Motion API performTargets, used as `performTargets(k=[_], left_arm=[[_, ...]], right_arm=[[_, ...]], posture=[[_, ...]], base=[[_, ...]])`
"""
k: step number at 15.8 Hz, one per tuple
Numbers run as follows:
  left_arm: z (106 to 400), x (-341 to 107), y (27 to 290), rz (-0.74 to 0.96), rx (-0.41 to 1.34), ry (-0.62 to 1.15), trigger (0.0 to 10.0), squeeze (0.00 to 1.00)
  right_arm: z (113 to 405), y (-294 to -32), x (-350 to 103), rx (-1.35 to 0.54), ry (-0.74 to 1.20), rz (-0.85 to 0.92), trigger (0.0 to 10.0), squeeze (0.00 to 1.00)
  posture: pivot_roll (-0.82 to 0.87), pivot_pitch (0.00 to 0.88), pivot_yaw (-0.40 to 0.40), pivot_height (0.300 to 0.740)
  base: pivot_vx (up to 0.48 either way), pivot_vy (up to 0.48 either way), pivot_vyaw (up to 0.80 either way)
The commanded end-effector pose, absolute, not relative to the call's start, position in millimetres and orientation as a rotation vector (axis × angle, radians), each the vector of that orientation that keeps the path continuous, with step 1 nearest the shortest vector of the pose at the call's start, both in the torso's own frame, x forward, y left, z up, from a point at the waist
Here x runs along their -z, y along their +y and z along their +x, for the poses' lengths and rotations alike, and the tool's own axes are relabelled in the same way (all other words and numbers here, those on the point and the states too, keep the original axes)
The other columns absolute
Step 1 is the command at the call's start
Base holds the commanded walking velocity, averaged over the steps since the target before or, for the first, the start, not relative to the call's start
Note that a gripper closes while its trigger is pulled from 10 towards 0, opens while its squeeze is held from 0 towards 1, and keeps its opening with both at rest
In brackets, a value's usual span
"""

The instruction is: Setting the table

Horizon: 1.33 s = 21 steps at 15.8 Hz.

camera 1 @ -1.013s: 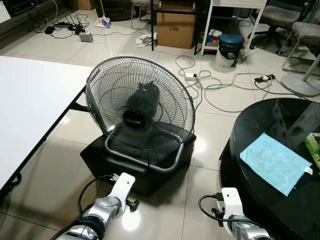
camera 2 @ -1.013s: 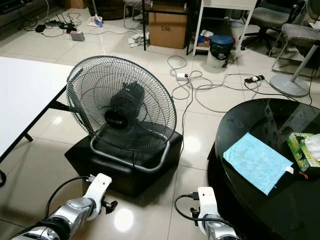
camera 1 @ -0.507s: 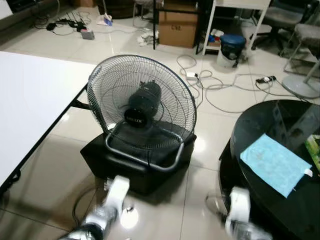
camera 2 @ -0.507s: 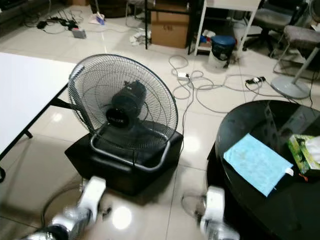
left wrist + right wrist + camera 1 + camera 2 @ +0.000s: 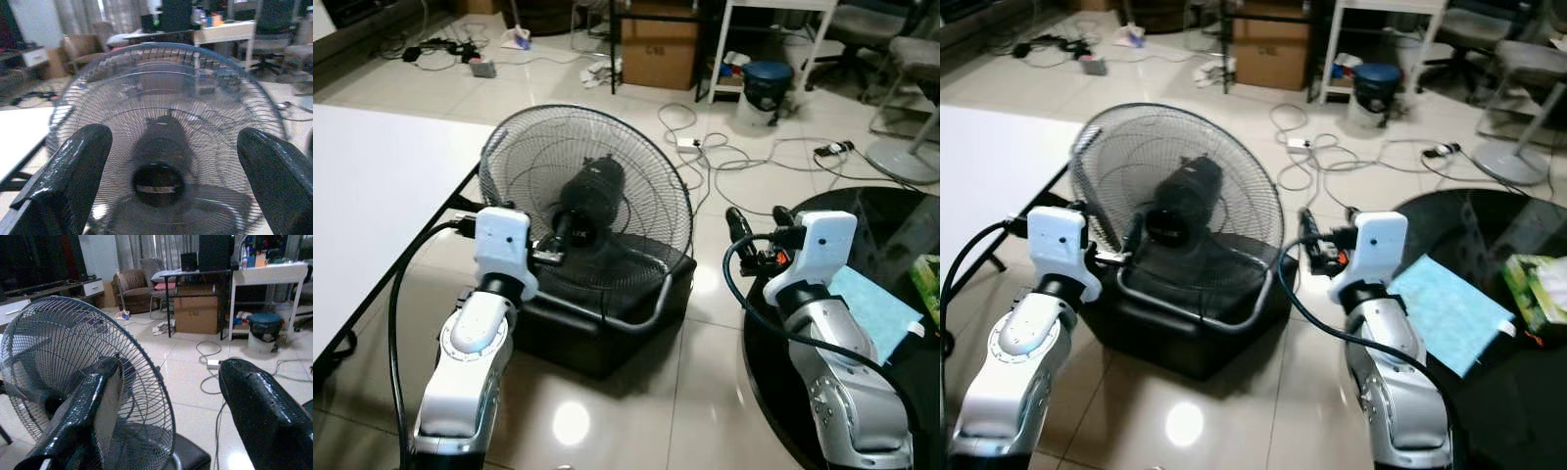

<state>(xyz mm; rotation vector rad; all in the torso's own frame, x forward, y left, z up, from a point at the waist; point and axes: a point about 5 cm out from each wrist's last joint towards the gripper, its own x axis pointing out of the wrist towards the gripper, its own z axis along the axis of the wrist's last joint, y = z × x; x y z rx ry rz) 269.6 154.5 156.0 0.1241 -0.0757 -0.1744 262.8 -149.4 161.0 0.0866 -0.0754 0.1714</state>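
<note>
We see the left pincer (image 5: 171, 166) raised in front of the floor fan (image 5: 585, 208), fingers spread and grasping nothing, and the right pincer (image 5: 168, 406) equally released, lifted between the fan and the round black counter (image 5: 822, 225). On that counter lies a light-blue placemat (image 5: 1447, 311), with a green tissue box (image 5: 1538, 294) near its far edge.

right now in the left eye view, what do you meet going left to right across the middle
white table → left gripper → black fan → right gripper → round black table → blue cloth → green tissue box
</note>
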Motion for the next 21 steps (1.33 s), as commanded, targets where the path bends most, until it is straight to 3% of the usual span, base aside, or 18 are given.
performTargets(k=[1,2,4,5,6,7,9,13,18,19,20,21], left_arm=[[267.9,-156.8,150.8,0.145,0.171,-0.055,10.0,0.00],[268.2,-158.1,151.7,0.138,0.148,-0.048,10.0,0.00],[259.5,-150.7,177.3,0.133,-0.002,0.000,10.0,0.00],[262.3,-161.4,176.8,0.175,-0.035,-0.055,10.0,0.00],[269.3,-172.5,170.1,0.102,-0.052,-0.106,10.0,0.00],[268.5,-162.8,166.6,0.094,-0.061,-0.041,10.0,0.00],[263.5,-152.3,164.6,0.055,0.001,0.017,10.0,0.00],[260.6,-158.6,174.7,0.226,0.043,0.019,10.0,0.00],[253.3,-148.1,156.3,0.156,0.091,0.038,10.0,0.00],[253.5,-150.0,155.2,0.143,0.084,0.037,10.0,0.10],[254.8,-151.2,155.5,0.073,0.071,0.054,10.0,1.00],[255.6,-152.0,154.9,0.048,0.087,0.067,10.0,1.00]], right_arm=[[259.5,-140.9,-155.3,-0.190,-0.039,0.055,10.0,0.00],[258.6,-139.4,-155.4,-0.193,-0.030,0.053,10.0,0.00],[263.9,-132.3,-160.9,-0.192,-0.025,0.076,10.0,0.00],[260.0,-133.1,-157.2,-0.213,-0.008,0.075,10.0,0.00],[256.4,-134.4,-150.6,-0.223,0.019,0.091,10.0,0.00],[256.0,-133.9,-147.0,-0.227,0.033,0.110,10.0,0.00],[255.6,-133.4,-145.2,-0.231,0.040,0.125,10.0,0.00],[247.3,-133.7,-135.7,-0.299,0.094,0.129,10.0,0.00],[250.8,-143.4,-140.6,-0.268,0.076,0.122,10.0,0.00],[250.7,-144.6,-140.7,-0.259,0.079,0.139,10.0,0.00],[250.6,-144.9,-141.0,-0.255,0.078,0.163,10.0,0.08],[249.5,-145.6,-138.5,-0.250,0.088,0.198,10.0,1.00]], posture=[[-0.01,0.000,0.026,0.740],[-0.01,0.000,0.025,0.740],[-0.02,0.000,0.041,0.740],[-0.01,0.000,0.022,0.740],[0.00,0.000,0.012,0.740],[-0.01,0.000,0.019,0.740],[-0.01,0.000,0.013,0.740],[0.01,0.000,-0.011,0.740],[0.01,0.000,-0.017,0.740],[0.02,0.000,-0.024,0.740],[0.02,0.000,-0.025,0.740],[0.03,0.000,-0.024,0.740]], base=[[0.000,0.000,0.80],[0.000,0.000,0.80],[0.000,0.000,0.80],[0.000,0.000,0.80],[0.000,0.000,0.80],[0.000,0.000,0.80],[0.000,0.000,0.80],[0.000,0.000,0.80],[0.000,0.000,0.80],[0.000,0.000,0.80],[0.000,0.000,0.80],[0.000,0.000,0.80]])
